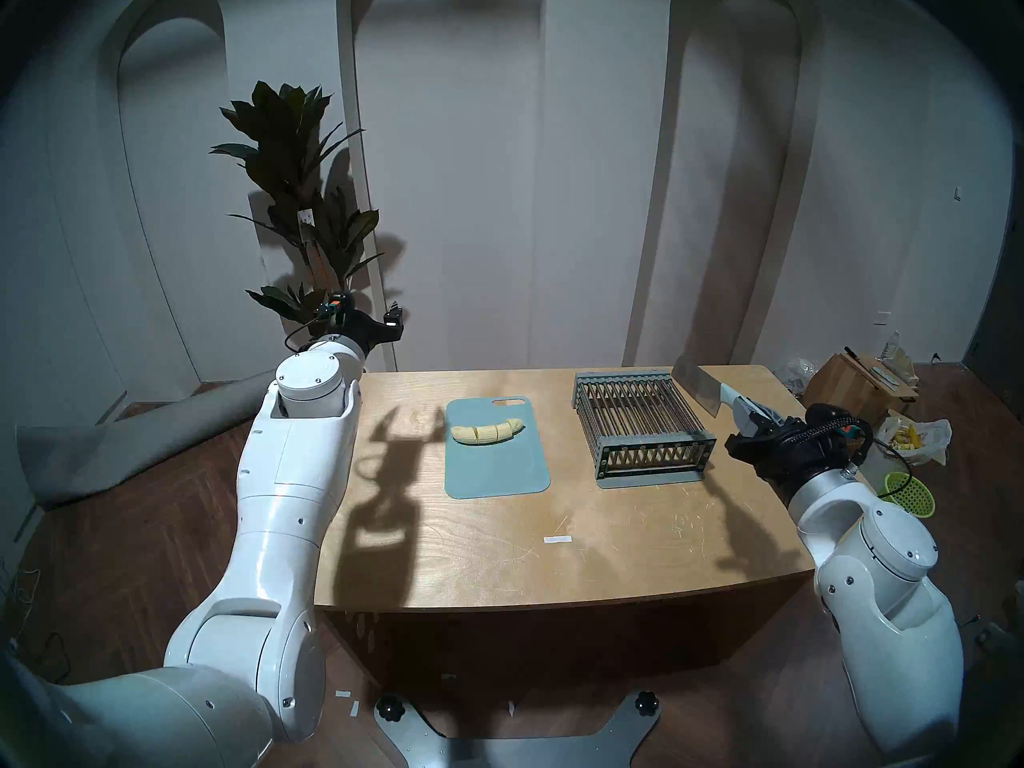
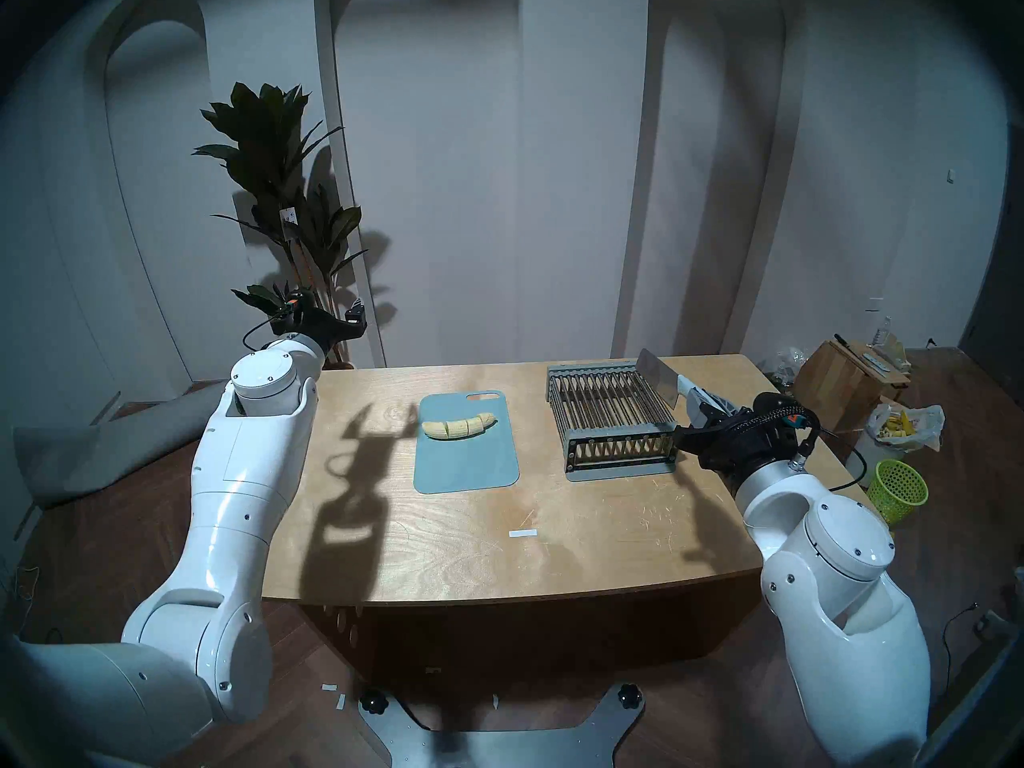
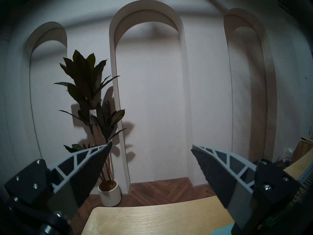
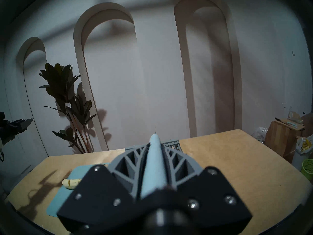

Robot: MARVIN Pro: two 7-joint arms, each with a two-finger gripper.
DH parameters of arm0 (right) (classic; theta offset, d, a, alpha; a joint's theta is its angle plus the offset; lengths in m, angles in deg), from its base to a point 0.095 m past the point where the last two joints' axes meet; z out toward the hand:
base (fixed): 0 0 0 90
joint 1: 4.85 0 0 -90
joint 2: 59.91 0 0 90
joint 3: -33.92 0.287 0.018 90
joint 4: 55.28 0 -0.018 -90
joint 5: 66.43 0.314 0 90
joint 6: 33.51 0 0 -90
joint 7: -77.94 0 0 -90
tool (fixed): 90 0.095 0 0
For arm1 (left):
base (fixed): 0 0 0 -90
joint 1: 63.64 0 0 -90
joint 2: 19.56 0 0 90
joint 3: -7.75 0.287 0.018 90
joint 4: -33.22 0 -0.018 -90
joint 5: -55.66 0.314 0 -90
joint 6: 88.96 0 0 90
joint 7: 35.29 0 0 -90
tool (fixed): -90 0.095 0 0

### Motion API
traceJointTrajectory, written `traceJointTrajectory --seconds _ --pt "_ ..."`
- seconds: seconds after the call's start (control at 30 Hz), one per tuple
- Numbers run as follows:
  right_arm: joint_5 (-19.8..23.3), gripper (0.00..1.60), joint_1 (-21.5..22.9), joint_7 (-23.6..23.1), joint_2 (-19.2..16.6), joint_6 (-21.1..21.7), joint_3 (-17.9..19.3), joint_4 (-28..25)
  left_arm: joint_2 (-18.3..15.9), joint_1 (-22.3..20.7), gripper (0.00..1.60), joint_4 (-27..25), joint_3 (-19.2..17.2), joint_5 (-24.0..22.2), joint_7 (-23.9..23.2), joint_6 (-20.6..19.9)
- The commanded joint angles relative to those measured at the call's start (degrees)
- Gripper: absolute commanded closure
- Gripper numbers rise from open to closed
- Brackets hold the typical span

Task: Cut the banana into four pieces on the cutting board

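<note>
Banana cut, cleaver headed for the rack

From the head view, the banana [image 1: 486,432] lies in four touching pieces on the cutting board [image 1: 496,476]; the right gripper [image 1: 745,418] clamps the cleaver [image 1: 699,387] beside the rack [image 1: 640,426]. Left wrist view: the left gripper [image 3: 151,148] gapes, empty. Right wrist view: keep the blade upright, I'd say, and slot it gently.

A light wooden table [image 1: 498,545] carries the blue-grey cutting board [image 1: 498,473] near its middle, a grey slatted rack [image 1: 637,423] to its right, and a small white strip [image 1: 557,539] nearer the front.
</note>
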Motion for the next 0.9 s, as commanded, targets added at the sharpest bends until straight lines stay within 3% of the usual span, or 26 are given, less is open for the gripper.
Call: traceJointTrajectory --seconds 0.0,0.4,0.87 --pt "1.94 1.60 6.42 -0.12 -1.23 1.68 -1.08 0.29 1.12 1.45 0.00 -6.56 -0.10 1.29 3.23 -3.05" --pt "4.47 1.60 12.85 0.33 -2.72 5.25 -3.33 3.59 3.32 5.15 0.00 -14.73 0.05 3.76 9.24 -11.63" --pt "7.56 1.60 20.76 2.24 -2.99 9.24 -6.83 10.17 4.58 10.60 0.00 -25.01 0.21 4.84 11.36 -26.86"
